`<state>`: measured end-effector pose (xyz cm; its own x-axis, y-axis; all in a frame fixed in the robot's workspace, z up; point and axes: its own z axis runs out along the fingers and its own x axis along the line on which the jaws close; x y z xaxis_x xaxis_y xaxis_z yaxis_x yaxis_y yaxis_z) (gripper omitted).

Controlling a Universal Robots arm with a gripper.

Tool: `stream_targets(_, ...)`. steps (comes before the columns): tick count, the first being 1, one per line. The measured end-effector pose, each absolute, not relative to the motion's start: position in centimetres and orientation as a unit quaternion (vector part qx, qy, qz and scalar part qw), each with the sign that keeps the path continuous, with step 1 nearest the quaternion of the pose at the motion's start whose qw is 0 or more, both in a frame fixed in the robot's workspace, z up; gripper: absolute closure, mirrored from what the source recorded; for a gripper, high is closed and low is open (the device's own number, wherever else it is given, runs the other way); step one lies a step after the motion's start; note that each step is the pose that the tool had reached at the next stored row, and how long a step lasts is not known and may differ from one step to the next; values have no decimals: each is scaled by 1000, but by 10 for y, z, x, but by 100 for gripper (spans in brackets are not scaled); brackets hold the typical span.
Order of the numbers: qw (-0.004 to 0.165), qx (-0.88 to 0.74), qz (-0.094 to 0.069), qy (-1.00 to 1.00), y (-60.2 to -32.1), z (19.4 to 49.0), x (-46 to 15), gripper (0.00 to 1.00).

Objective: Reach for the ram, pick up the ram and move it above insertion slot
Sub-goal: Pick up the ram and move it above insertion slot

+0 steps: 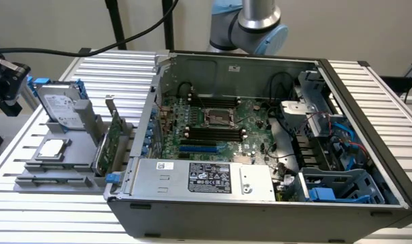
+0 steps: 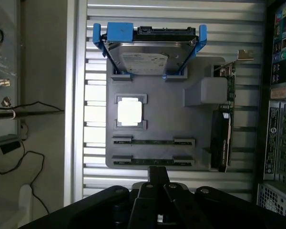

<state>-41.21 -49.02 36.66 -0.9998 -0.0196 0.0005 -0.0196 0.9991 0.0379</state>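
Observation:
Two rams, thin green sticks, lie parallel in a grey holder tray; one ram sits just beyond the other ram. In the exterior view they lie at the tray's front. My gripper hangs high above the tray, nearest the closer stick, fingers together with nothing between them. It appears at the exterior view's far left. The motherboard's black memory slots lie inside the open computer case.
The tray also holds a hard drive in a blue bracket, a square processor and an upright green expansion card. The case wall stands right beside the tray. A slatted metal table carries everything.

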Motion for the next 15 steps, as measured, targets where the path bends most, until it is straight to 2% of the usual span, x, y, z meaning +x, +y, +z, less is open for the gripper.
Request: stream_targets(15,3,135,-19,-991,-490,366,-412,89)
